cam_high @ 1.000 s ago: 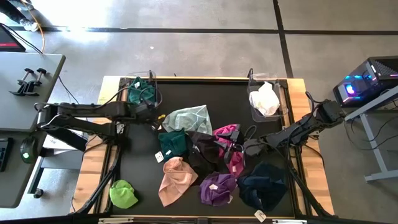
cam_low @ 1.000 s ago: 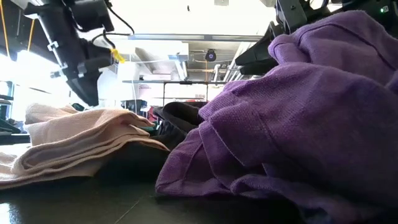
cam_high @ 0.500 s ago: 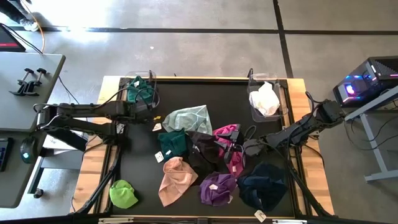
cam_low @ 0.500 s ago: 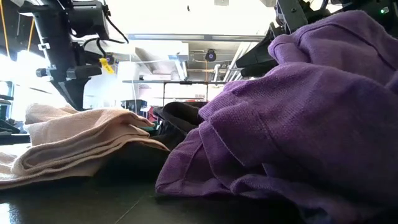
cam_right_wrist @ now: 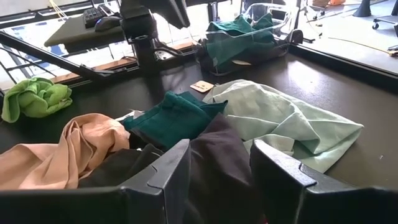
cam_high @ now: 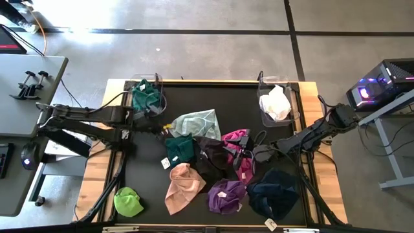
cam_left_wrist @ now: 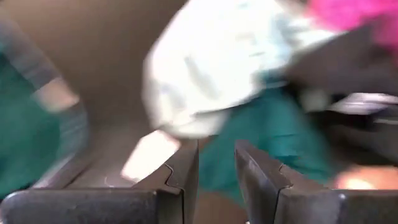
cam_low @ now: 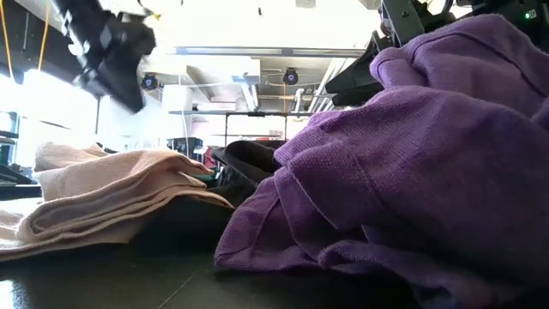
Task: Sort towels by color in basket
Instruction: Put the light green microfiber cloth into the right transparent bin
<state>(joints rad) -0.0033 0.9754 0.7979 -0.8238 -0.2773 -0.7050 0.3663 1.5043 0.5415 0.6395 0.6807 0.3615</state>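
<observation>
Loose towels lie heaped mid-table: pale mint [cam_high: 196,123], dark green [cam_high: 180,148], black [cam_high: 210,160], magenta [cam_high: 235,138], peach-pink [cam_high: 181,188], purple [cam_high: 226,196], navy [cam_high: 273,193]. A lime one [cam_high: 128,202] lies alone near the left corner. My left gripper [cam_high: 158,129] hangs open and empty between the left basket [cam_high: 147,96] and the heap. Its wrist view is blurred; it faces the mint towel [cam_left_wrist: 217,56] and the dark green one [cam_left_wrist: 273,137]. My right gripper [cam_high: 240,155] is open, low over the heap, with black cloth [cam_right_wrist: 214,155] between its fingers. My right gripper stands open, coming level from the table's right, with one finger on either side of a fold of the black towel [cam_right_wrist: 217,165]. Whether the fingers touch the cloth cannot be told. The towel lies on the table among the others.
The clear left basket holds a dark green towel [cam_right_wrist: 239,31]. The clear right basket [cam_high: 279,103] at the far right holds a white cloth. Black mat shows bare between the lime towel and the heap. A side table [cam_high: 29,84] with clamps stands left of the table.
My left gripper has swung away from the left basket toward the near edge and the heap, turning as it went, and is in motion now. The towels and my right arm have kept still.
</observation>
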